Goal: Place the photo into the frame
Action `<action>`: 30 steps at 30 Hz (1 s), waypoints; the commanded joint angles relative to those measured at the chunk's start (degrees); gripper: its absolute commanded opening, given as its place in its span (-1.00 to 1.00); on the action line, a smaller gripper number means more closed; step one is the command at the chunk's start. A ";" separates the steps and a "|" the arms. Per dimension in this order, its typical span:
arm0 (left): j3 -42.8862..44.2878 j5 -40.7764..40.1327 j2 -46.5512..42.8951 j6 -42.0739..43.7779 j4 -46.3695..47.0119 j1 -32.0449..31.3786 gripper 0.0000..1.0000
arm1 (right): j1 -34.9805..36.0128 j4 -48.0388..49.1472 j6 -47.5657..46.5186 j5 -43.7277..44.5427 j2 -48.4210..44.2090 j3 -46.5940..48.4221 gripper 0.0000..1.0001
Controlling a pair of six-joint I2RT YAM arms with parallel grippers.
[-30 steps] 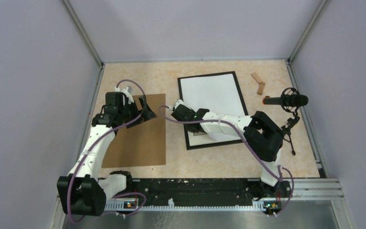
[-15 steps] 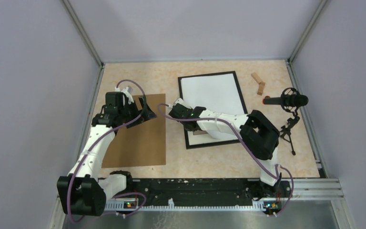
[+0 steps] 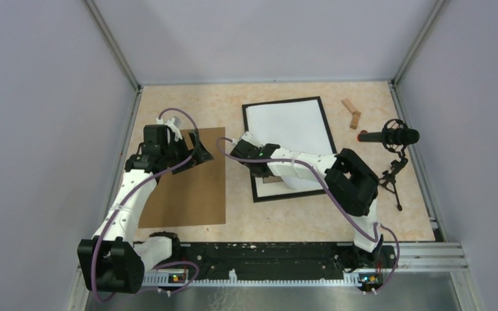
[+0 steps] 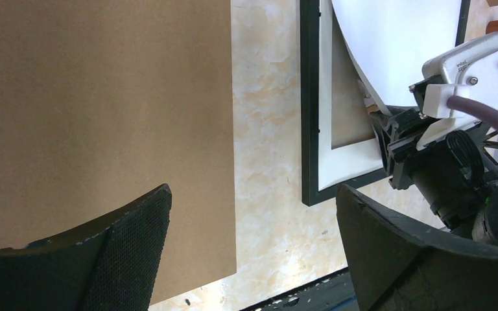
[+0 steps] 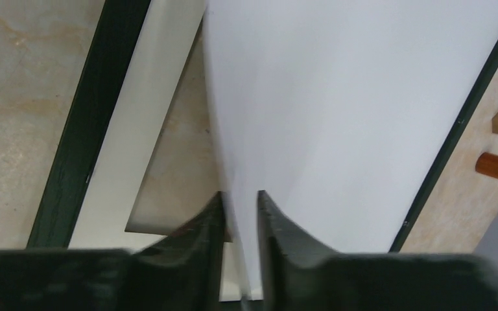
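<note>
Brown backing board (image 3: pixel 188 181) lies flat near left on the table (image 3: pixel 188 107). Left gripper (image 4: pixel 253 194) hovers over the board's far right corner, jaws spread wide, nothing between them.

Right of the board, apart from it, is the black frame (image 3: pixel 327 133), long side running near to far, white mat (image 4: pixel 353 168) lying inside it. Right gripper (image 5: pixel 240 197) sits at the frame's near left part, fingers just opening, slightly apart around the near edge of the photo (image 3: pixel 288 126). The photo shows a plain white side up; printed side not visible. Its near end curls up off the mat, and the rest lies over the mat inside the frame, reaching the far edge. A tan surface shows through the mat opening at the lifted end.

Right of the frame stands a black microphone (image 3: pixel 399 137) on a small stand. Far right, just past the frame's far corner, lie two small wooden blocks (image 3: pixel 352 112) touching at an angle.
</note>
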 commanded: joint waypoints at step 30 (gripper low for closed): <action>-4.63 -6.98 4.41 -8.21 1.90 -0.28 0.97 | -10.74 49.07 44.16 -60.12 -16.11 -25.87 0.51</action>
